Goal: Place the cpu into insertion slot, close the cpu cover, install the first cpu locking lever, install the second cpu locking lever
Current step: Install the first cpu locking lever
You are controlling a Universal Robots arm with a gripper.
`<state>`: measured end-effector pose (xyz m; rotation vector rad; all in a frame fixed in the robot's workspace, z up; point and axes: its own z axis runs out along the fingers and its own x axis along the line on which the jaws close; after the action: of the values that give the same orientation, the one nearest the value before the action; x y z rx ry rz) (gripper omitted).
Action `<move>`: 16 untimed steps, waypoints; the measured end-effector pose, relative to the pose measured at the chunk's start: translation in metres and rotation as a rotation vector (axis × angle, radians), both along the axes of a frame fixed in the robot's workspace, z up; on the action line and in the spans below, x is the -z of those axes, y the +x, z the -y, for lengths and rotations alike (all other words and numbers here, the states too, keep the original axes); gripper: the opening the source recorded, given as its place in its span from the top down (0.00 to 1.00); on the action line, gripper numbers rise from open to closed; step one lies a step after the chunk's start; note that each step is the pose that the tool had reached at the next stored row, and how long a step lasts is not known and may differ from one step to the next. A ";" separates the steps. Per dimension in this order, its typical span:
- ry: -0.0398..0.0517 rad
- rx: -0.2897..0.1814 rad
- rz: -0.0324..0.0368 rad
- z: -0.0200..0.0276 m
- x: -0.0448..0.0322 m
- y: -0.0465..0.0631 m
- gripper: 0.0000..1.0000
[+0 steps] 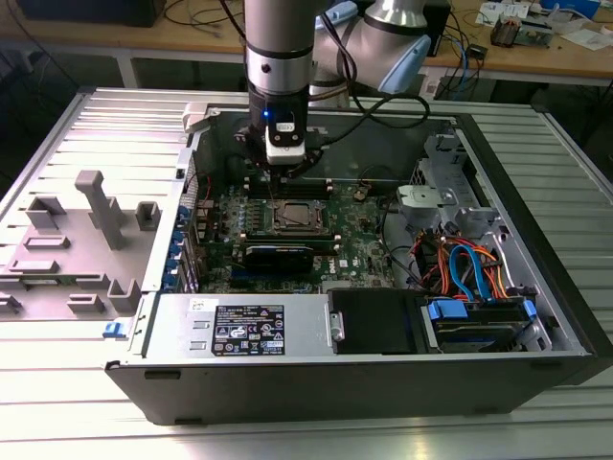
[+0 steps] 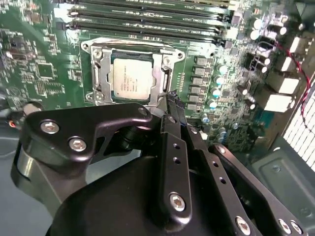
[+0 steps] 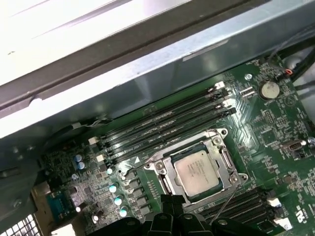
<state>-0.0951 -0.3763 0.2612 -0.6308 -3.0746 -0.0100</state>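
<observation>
Hardware up close: a square, silvery cpu (image 2: 132, 78) lies flat in the insertion slot (image 2: 93, 49), its pale top plate facing up. The cpu cover (image 2: 106, 73), a thin bright metal frame, lies down around it, with the chip showing through its square window. The slot sits amid a green circuit board (image 2: 39, 64) crowded with small parts, beside a row of long black memory slots (image 2: 147, 24).

The board lies inside an open computer case (image 1: 383, 383) with orange and blue cables (image 1: 469, 268) at the exterior view's right. The case rests on a ribbed metal table (image 1: 536, 422). A grey fixture (image 1: 86, 230) lies on the table at the exterior view's left, and wooden benches (image 1: 536, 57) stand behind.

The gripper (image 2: 173, 101) hangs over the board with its black fingers drawn together and nothing visible between them. In both wrist views its tips stand just beside one edge of the slot, at the rim of the cover. Whether they touch the metal cannot be told. In the exterior view the gripper (image 1: 287, 168) is above the memory slots, near the slot (image 1: 292, 218).
</observation>
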 end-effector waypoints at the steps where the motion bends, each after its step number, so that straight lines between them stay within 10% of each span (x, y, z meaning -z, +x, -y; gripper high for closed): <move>1: 0.0007 -0.001 0.0001 0.0000 0.0006 -0.003 0.89; 16: 0.0022 -0.158 0.0074 0.0000 0.0073 -0.024 0.89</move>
<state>-0.1188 -0.3762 0.2538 -0.3871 -3.1210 -0.0154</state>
